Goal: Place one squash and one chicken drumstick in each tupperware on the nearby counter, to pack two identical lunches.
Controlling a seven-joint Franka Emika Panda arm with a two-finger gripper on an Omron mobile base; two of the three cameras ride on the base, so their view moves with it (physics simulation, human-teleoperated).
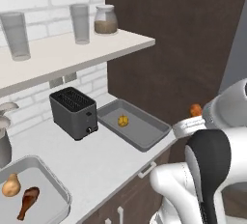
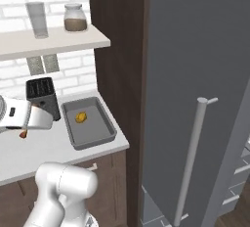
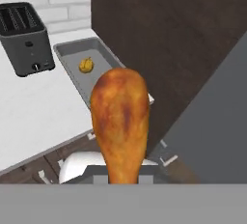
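Note:
My gripper (image 1: 192, 120) is shut on a chicken drumstick (image 3: 119, 121), an orange-brown club whose thick end points ahead in the hand view; its tip (image 1: 195, 109) peeks out beside the white hand. It hangs just off the counter's front edge, near the right tupperware (image 1: 153, 138), a grey tray holding one yellow squash (image 1: 123, 120). The same tupperware (image 3: 67, 54) and squash (image 3: 86, 65) lie beyond the drumstick in the hand view. The left tupperware (image 1: 54, 179) holds a tan squash (image 1: 10, 185) and a second drumstick (image 1: 28, 202).
A black toaster (image 1: 73, 112) stands between the two trays against the brick wall. A shelf (image 1: 72, 54) above carries glasses and a jar. A dark wood panel (image 1: 169, 49) and the grey fridge door (image 2: 195, 74) with its long handle rise to the right.

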